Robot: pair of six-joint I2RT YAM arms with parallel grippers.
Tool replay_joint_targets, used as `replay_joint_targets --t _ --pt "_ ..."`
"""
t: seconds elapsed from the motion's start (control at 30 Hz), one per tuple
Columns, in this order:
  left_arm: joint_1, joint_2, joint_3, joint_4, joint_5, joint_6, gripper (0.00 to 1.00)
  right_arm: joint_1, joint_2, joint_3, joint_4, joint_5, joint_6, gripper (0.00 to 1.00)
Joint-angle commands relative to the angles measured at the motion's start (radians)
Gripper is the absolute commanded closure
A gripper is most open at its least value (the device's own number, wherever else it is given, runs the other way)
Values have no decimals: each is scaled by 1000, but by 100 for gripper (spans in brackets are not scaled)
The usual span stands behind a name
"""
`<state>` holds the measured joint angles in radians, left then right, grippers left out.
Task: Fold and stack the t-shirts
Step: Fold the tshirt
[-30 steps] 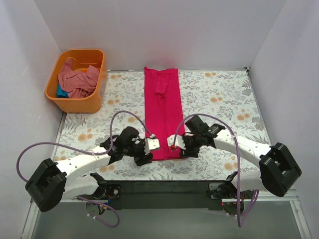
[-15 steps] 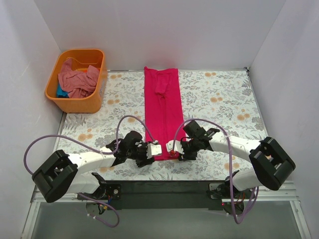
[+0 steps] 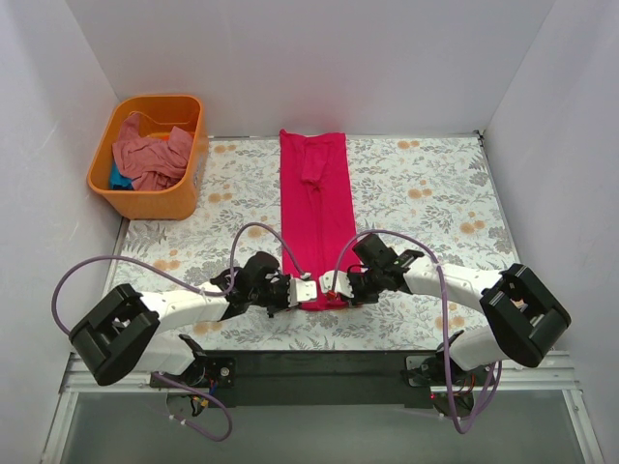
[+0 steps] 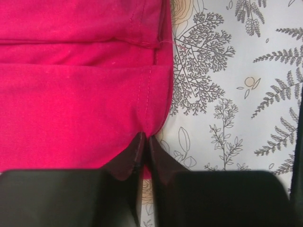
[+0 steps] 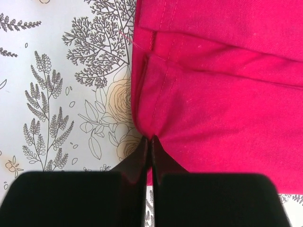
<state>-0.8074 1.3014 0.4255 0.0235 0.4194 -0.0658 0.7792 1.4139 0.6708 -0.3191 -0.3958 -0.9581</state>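
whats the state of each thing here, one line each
crimson t-shirt: folded into a long narrow strip, flat on the table cloth
left gripper: shut on the crimson t-shirt's near hem
right gripper: shut on the same hem, other corner
orange tub: upright, holding clothes
salmon t-shirt: crumpled in the tub, unfolded
teal t-shirt: mostly buried under the salmon one

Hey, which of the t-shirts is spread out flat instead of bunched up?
The crimson-pink t-shirt, lying as a long strip on the floral cloth. The salmon-pink t-shirt and teal t-shirt sit crumpled in the orange tub.
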Motion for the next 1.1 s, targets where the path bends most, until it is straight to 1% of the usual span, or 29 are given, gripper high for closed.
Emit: replay_joint_targets --t 0.0,0.1,0.17,0.27,0.3,0.33,0.4,0.43,0.5,0.57,0.63,0.67,0.7,0.77,0.8,0.87,0.9,1.03,1.07 --pt "-4 41 7 -103 -44 26 99 5 17 -25 -50 64 12 99" --pt "-10 -4 28 -143 -5 15 100 18 -10 -5 -72 46 36 99" --pt "-24 -34 51 -201 28 1 100 43 -58 -7 -98 22 71 99" --pt "-97 -146 48 -279 38 -5 100 110 -162 -33 -156 -1 111 99" --pt "-125 -212 47 -299 45 -11 100 126 -194 -40 -175 -21 116 99" --pt "-131 -250 51 -344 80 -32 100 146 -252 -36 -225 -34 120 99" --pt "-138 -324 65 -381 102 -61 100 147 -305 -16 -262 -64 131 99" --pt "-138 -339 74 -413 99 -74 100 149 -343 -8 -274 -63 133 99" --pt "-136 -356 105 -431 56 -81 100 147 -368 7 -296 -35 121 99" --pt "-124 -350 143 -450 29 -53 100 143 -371 33 -301 -8 101 99" --pt "-66 -332 171 -453 45 -25 100 111 -342 55 -299 -5 61 99" --pt "-40 -299 189 -456 59 13 100 95 -325 85 -301 -8 47 99" --pt "9 -283 215 -459 76 35 100 80 -310 99 -301 -9 30 99" --pt "56 -240 243 -441 85 60 100 57 -274 137 -298 12 -39 99" --pt "94 -226 252 -435 91 120 100 45 -265 151 -293 11 -65 99" --pt "125 -176 285 -407 99 156 100 14 -227 194 -291 3 -119 99" --pt "158 -159 295 -398 107 185 100 5 -213 210 -288 2 -134 99" --pt "227 -62 352 -324 148 247 100 -72 -109 276 -278 -12 -221 99" --pt "237 -39 364 -315 151 257 100 -86 -90 285 -270 -17 -264 99"
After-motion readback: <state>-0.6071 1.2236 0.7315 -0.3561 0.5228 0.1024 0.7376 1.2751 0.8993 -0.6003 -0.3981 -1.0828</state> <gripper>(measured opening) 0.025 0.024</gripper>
